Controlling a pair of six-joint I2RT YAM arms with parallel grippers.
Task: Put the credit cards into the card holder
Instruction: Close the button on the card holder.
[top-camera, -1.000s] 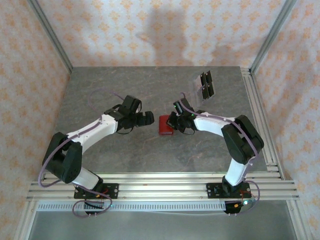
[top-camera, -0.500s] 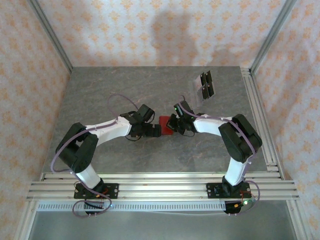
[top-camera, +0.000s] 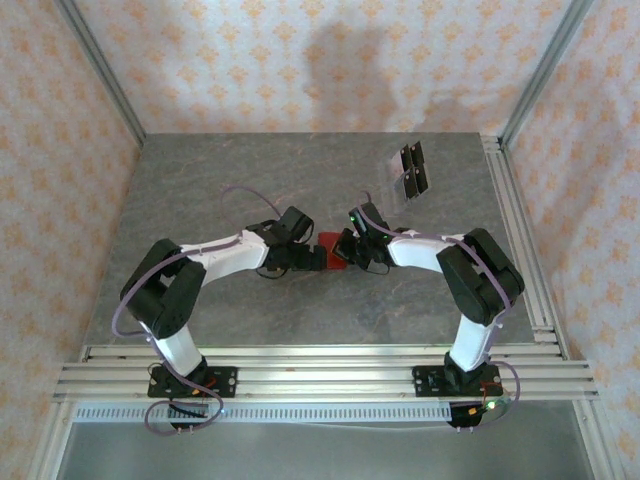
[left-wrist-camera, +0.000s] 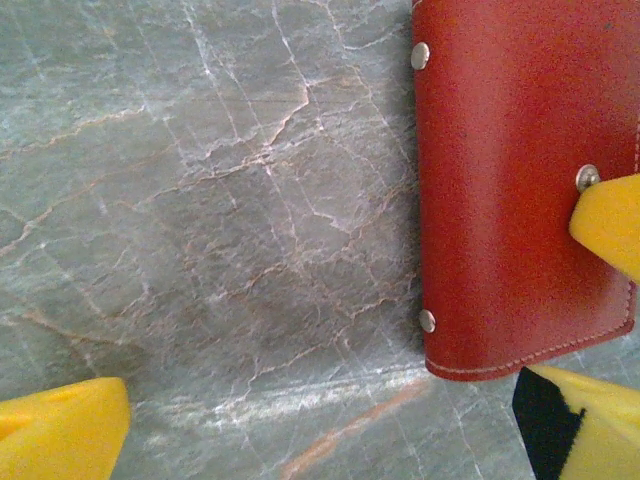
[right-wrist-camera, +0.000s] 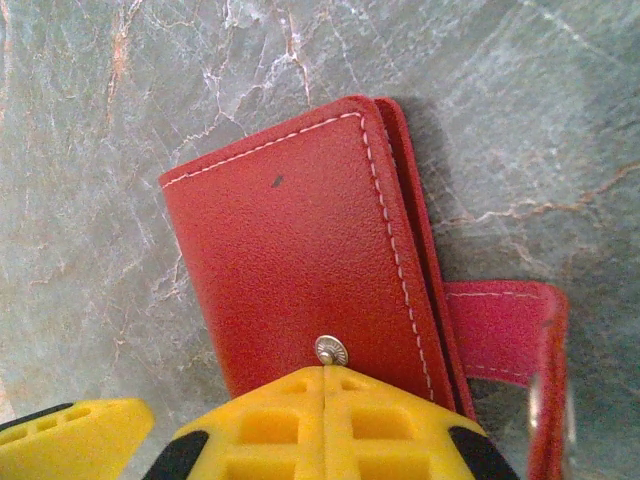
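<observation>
Together, we are reaching both arms in toward the middle of the table (top-camera: 200, 180), where the card holder (top-camera: 328, 250) is lying flat and folded. Our left arm is folding sharply at the elbow and stretching its forearm rightward, low over the surface. The left gripper (top-camera: 306, 258) is standing wide open, one yellow fingertip (left-wrist-camera: 60, 430) well off on bare stone and the other just beside the holder's near corner, grasping nothing. Our right arm is rising from its base, bending at the elbow and running leftward. The right gripper (right-wrist-camera: 325, 420) is clenched, its joined tips pressing down on the red cover right beside a metal snap (right-wrist-camera: 331, 350). The little red tab (right-wrist-camera: 505, 320) is hanging loose past the holder's edge. The credit cards (top-camera: 412, 170) are lying near the far right of the table, well apart from both grippers.
</observation>
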